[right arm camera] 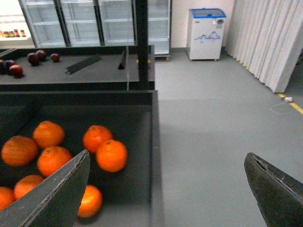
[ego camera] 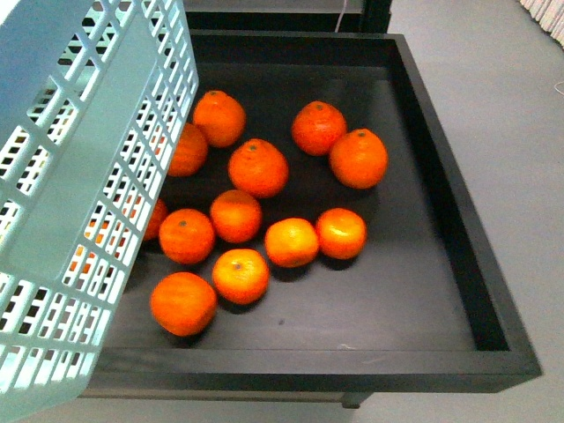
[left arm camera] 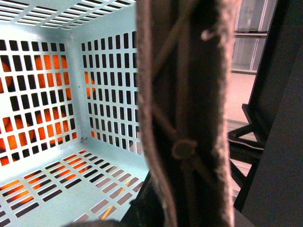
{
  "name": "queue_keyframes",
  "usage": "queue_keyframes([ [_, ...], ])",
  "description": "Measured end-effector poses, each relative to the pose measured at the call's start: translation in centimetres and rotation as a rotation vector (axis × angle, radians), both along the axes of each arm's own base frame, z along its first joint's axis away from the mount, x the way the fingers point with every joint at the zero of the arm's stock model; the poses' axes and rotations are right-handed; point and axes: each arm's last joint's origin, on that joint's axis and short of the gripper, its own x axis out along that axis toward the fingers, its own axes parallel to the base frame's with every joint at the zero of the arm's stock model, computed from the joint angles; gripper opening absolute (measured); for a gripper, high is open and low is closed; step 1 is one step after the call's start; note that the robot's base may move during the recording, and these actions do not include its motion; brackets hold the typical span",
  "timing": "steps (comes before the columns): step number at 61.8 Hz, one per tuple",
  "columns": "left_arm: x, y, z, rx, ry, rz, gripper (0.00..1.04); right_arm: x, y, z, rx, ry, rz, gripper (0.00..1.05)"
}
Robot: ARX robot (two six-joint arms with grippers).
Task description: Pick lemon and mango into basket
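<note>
The pale aqua basket [ego camera: 79, 176] hangs tilted at the left, over the left part of a black bin. In the left wrist view its slotted walls and floor [left arm camera: 57, 184] are bare inside. The brown ribbed handle [left arm camera: 184, 94] fills that view up close, and my left gripper [left arm camera: 182, 213] is shut on it. My right gripper [right arm camera: 166, 156] is open with nothing between its fingers; it hovers over the bin's right wall and the grey floor. The lemon and the mango are out of view.
The black bin [ego camera: 467, 238] holds several round oranges [ego camera: 258, 167]. Orange shows through the basket's slots. A farther bin holds dark red fruits [right arm camera: 16, 70]. Behind it stand glass-door fridges [right arm camera: 85, 21] and a small white freezer [right arm camera: 206, 33]. Grey floor [right arm camera: 213, 118] lies to the right.
</note>
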Motion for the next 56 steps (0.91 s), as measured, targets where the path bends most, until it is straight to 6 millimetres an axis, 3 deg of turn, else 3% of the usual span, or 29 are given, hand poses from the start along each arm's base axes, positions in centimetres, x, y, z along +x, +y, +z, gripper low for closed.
queue_keyframes([
  [56, 0.00, 0.00, 0.00, 0.001, 0.000, 0.001, 0.04, 0.00, 0.00, 0.01, 0.000, -0.001, -0.002, 0.96],
])
